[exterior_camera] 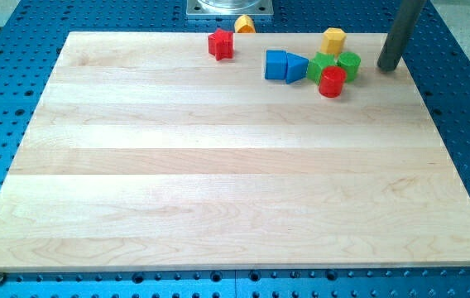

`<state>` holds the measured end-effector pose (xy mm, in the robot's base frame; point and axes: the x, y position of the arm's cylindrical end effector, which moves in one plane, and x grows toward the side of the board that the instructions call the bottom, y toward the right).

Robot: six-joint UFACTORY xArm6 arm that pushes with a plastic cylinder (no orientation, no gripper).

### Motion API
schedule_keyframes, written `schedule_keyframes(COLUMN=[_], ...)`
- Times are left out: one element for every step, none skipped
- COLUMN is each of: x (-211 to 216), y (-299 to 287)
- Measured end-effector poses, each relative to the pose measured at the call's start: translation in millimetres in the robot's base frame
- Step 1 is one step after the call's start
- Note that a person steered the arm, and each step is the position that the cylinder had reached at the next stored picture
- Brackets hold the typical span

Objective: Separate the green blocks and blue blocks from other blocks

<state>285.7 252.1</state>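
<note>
While my tip (bare rod, no end effector jaws) rests right of green cylinder, red cylinder touches it.

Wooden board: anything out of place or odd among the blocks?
The red cylinder sits tight against the green blocks, and the orange block hangs at the board's top edge. My tip stands just right of the cluster.

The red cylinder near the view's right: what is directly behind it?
Behind the red cylinder two green blocks sit close, partly covered by it. Their lower parts are hidden. My tip stands to their right, apart.
</note>
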Motion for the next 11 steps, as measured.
schedule_keyframes(x=[4.4, 4.4, 4.8, 7.8, -33.1, -50.0, -12.9, 48.4, 67.9, 38.7, 4.7], y=[-51.1, -106.6, -172.4, -188.7, -188.8, -222.3, -251.9, -223.4, -212.8, -220.4, -259.2])
